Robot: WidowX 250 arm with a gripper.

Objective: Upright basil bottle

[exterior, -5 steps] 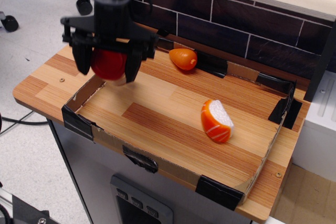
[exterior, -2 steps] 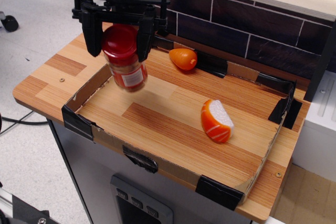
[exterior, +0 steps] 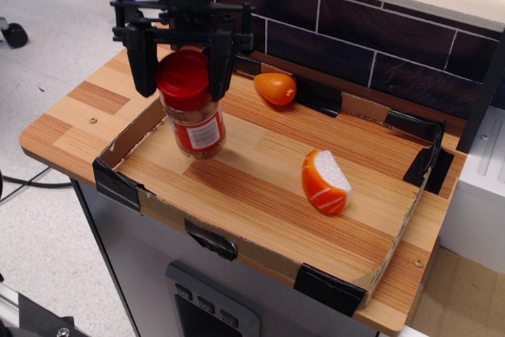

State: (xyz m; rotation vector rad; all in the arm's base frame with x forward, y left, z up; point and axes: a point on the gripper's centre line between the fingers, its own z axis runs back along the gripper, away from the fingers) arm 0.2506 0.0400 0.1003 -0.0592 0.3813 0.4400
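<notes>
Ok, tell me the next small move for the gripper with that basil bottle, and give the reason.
Probably pause the gripper at the basil bottle and check the grip before opening the fingers or backing away. The bottle appears over the wooden tray, red cap up, but whether it stands there or is still held, and whether it is tilted, is hard to tell. The black fingers flank the cap; whether a pad touches the cap is unclear. Checking first should avoid knocking it over.

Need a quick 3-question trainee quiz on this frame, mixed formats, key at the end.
1. True or false: the basil bottle has a red cap.
2. Which toy lies nearer the brick wall: A) the sushi toy, B) the orange teardrop toy?
3. Fill in: the gripper fingers sit on either side of the bottle's ____.

Key: 1 true; 2 B; 3 cap.
</notes>
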